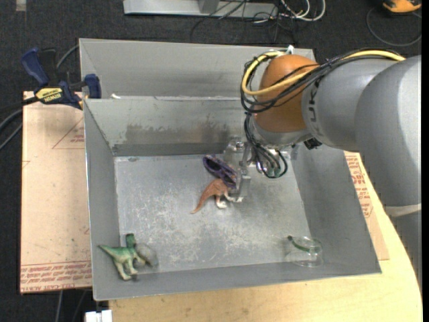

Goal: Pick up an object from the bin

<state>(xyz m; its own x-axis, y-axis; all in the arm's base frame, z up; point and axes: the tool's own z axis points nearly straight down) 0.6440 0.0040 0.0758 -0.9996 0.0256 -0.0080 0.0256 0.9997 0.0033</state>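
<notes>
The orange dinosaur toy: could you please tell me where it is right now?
The orange dinosaur lies near the middle of the bin floor in the camera view, just left of the end effector, with a purple object just above it.

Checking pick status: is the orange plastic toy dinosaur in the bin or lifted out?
In. The orange plastic toy dinosaur lies on the floor of the grey metal bin, near its middle, beside the gripper; gripped or not, cannot tell.

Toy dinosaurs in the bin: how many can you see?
2. An orange dinosaur lies near the middle, right beside the gripper; a green dinosaur sits in the view's lower left corner. A purple thing by the gripper is too hidden to identify.
</notes>
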